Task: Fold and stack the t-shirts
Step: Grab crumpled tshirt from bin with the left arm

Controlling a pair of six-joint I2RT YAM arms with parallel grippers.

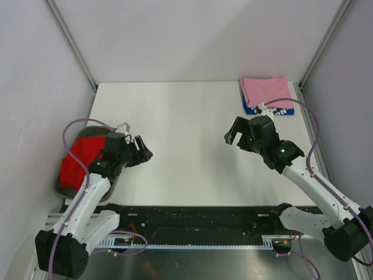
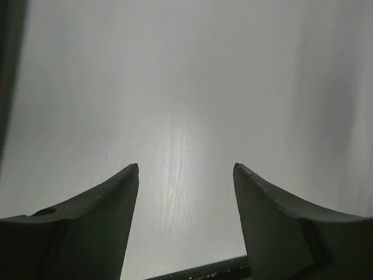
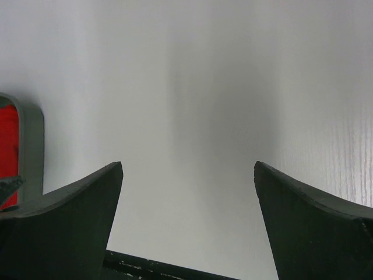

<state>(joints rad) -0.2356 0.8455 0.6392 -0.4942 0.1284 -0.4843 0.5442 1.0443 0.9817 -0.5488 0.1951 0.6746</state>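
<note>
Two of the three shirts look dealt with: at the far right corner of the white tabletop (image 1: 186, 116) the plain pink cloth t-shirt (image 1: 265, 90) lies folded flat on top of the blue t-shirt with white print (image 1: 283, 111), of which only a strip shows along the near edge of the pile. The bright red t-shirt (image 1: 78, 160) is not yet folded. It sits bunched up in the grey-green plastic tray (image 3: 36, 140) at the near left edge of the tabletop, partly under the left arm (image 1: 90, 192). That arm hangs just to the right of the tray with its jaws spread and nothing between them; its wrist view shows only bare white surface below. The right arm (image 1: 315, 184) reaches toward the middle from the near right, well apart from the pile, and its jaws are likewise spread wide and empty, pointed left so that the tray's rim and a sliver of red show at the edge of its wrist view. I'd say the step in hand is fetching the last shirt. The next move calls for the left arm to turn back over the tray, pinch a fold of the red cloth and draw it out onto the open middle, where both arms can spread it flat.
</note>
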